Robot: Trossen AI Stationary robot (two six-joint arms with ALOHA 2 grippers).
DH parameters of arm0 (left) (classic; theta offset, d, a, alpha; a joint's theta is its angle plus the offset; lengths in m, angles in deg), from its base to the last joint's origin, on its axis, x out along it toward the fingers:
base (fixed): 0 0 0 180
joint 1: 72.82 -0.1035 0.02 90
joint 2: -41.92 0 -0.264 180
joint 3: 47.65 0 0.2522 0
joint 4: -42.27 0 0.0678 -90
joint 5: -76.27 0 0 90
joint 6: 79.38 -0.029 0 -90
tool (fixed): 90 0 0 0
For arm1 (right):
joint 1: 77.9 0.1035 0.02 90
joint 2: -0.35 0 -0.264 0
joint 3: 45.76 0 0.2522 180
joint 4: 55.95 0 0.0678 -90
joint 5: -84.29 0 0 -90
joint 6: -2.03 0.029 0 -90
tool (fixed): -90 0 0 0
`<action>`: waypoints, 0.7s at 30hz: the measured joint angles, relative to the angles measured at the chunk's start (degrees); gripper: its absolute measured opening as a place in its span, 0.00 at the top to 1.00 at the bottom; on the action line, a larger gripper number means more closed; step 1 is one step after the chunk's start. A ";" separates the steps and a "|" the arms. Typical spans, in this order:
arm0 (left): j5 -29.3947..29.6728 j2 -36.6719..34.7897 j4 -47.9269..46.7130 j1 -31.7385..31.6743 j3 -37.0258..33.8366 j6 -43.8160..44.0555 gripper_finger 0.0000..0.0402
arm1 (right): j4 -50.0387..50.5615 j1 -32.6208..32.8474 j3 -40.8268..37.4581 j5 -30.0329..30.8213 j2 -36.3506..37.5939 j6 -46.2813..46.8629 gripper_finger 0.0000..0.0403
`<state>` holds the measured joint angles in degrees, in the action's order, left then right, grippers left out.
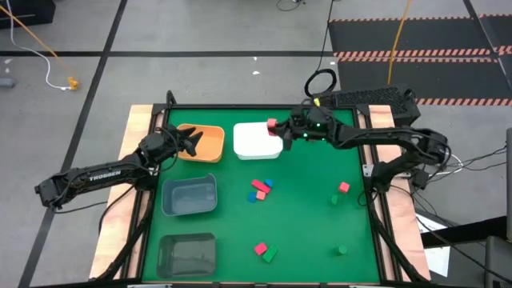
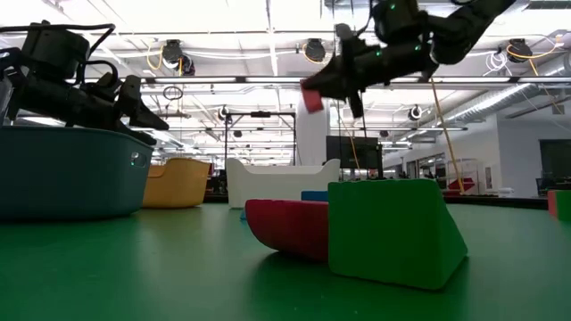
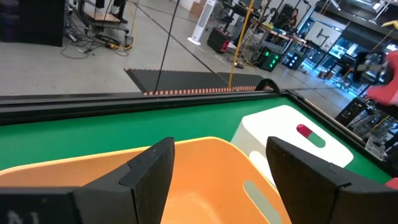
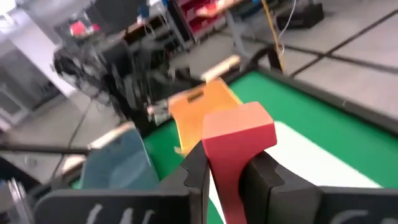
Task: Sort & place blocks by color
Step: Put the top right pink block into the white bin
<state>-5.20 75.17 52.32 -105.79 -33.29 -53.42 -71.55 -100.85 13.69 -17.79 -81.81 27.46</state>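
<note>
Red block [image 4: 239,149] in right end effector [image 4: 225,171], seemingly raised

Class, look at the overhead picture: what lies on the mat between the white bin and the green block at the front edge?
A small cluster of red and blue blocks lies between the white bin and the green block, in the high view.

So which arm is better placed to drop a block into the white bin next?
Right. The right gripper already holds a red block at the white bin's far edge. The left gripper hangs open and empty over the orange bin.
</note>
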 joint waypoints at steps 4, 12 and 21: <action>0.00 -0.02 0.00 0.02 0.00 -0.01 0.36 | 0.02 1.67 0.00 -0.06 -3.27 -1.90 0.87; 0.00 -0.01 0.00 0.00 0.01 -0.01 0.36 | 0.04 2.83 0.00 2.46 -8.05 0.20 0.77; 0.02 0.00 0.00 0.00 0.00 0.01 0.36 | 1.04 2.07 0.00 5.00 -8.87 0.87 0.72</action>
<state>-5.18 75.17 52.32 -105.79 -33.29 -53.41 -70.51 -98.78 13.69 -12.80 -90.67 28.33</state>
